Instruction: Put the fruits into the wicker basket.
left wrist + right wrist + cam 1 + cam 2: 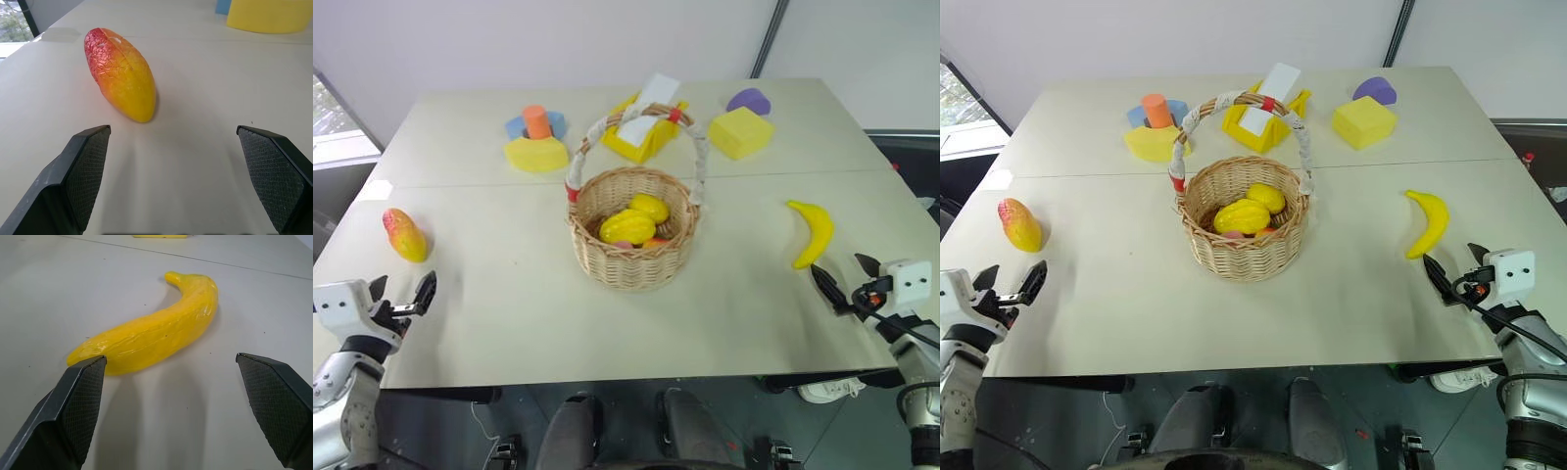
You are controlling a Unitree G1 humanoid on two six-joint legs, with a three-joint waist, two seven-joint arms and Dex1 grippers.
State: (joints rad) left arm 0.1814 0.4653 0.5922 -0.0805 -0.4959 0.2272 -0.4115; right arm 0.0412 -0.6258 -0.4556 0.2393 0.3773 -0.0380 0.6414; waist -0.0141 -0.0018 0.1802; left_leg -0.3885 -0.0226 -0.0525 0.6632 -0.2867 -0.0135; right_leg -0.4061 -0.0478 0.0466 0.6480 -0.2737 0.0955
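The wicker basket (634,235) stands mid-table with its wrapped handle arched over it; yellow fruits (628,224) lie inside. A red-blushed mango (404,235) lies on the table at the left, and the left wrist view has it as the mango (122,73) just ahead of my open left gripper (403,297). A yellow banana (814,233) lies at the right, the banana (154,333) close ahead of my open right gripper (843,279). Neither gripper touches a fruit.
At the back of the table stand a yellow bin with a white box (644,127), a yellow foam block (740,132), a purple block (748,100), and a yellow, blue and orange foam stack (536,137). The table's front edge (636,370) runs just before both grippers.
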